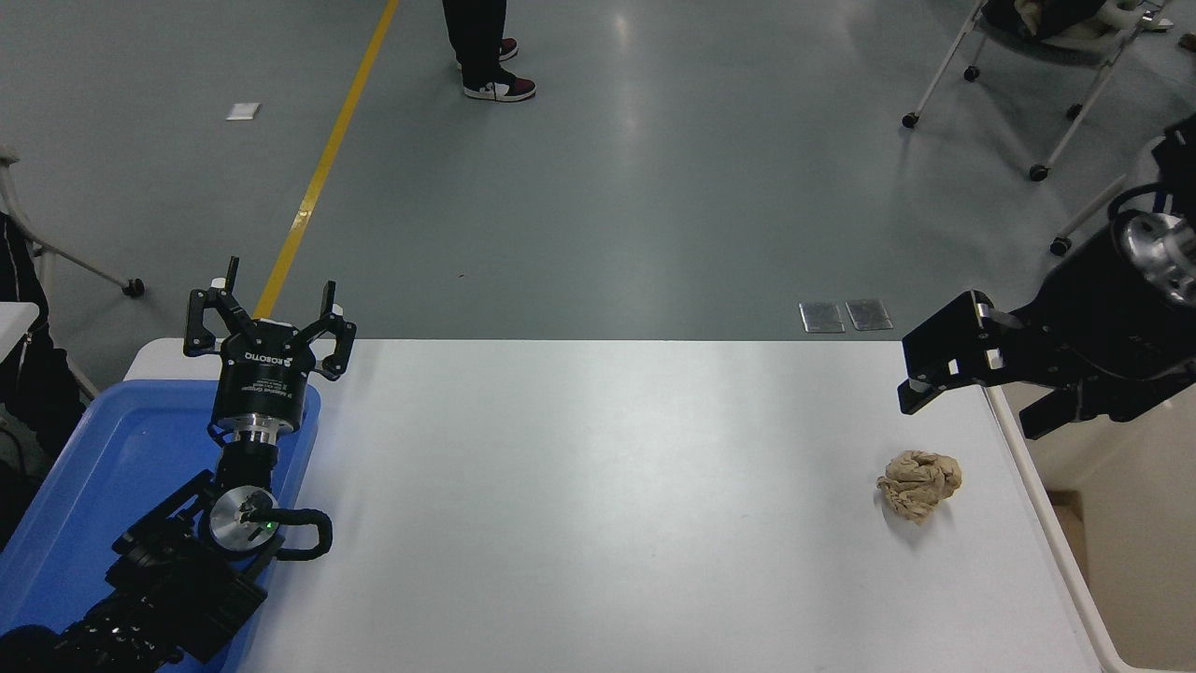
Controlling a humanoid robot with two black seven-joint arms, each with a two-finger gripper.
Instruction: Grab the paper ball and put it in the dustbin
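The paper ball (920,484), a wrinkly tan-brown wad, lies on the white table (598,505) near its right edge. My right gripper (920,374) comes in from the right edge and hangs open and empty above the table, a little behind the ball and apart from it. The beige dustbin (1140,542) stands just past the table's right edge, and only its left rim and part of its inside show. My left gripper (269,322) is parked at the lower left, open and empty, pointing away over a blue tray.
A shallow blue tray (121,467) sits on the table's left end under my left arm. A person's legs (481,47) stand on the floor far behind the table. Wheeled chair frames (1028,93) stand at the back right.
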